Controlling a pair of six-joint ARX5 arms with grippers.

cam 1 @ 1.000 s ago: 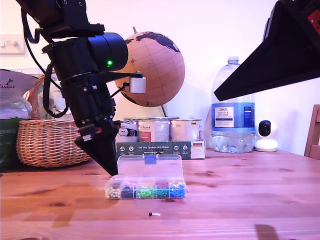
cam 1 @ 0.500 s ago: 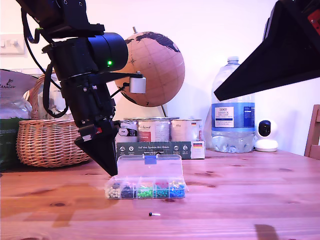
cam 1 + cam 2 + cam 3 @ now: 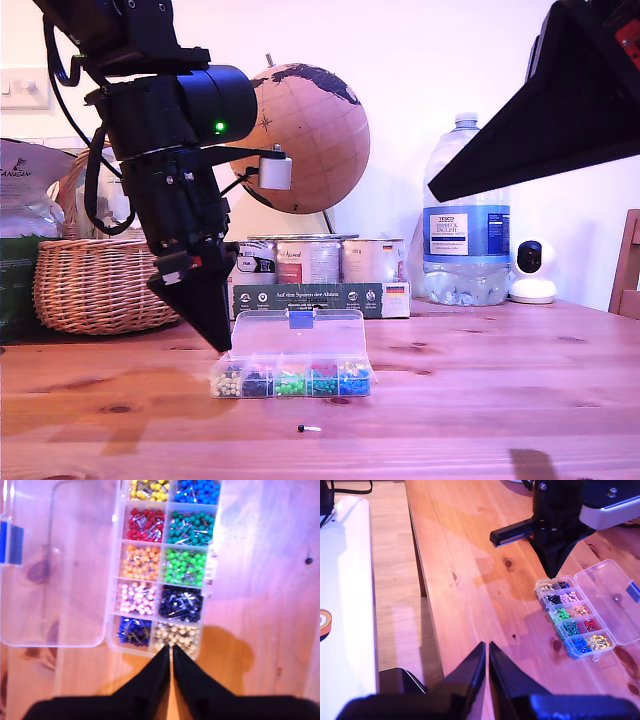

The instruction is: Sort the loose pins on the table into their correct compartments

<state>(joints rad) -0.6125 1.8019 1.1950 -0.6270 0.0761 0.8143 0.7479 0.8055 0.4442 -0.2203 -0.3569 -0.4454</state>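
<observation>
My first gripper (image 3: 171,652) hangs pressed together over the white end of the clear plastic pin box (image 3: 291,379).

One black ball-headed pin (image 3: 302,429) lies loose on the reddish pine table (image 3: 500,400), near the box on the camera side in the exterior view. My judgement: lift clear of the box rim, come down on the pin's shaft from straight above, then carry it to the black compartment (image 3: 181,603). Bare wood surrounds the pin, giving open approach. My second gripper (image 3: 487,652), also closed and empty, hovers high, well apart.
</observation>
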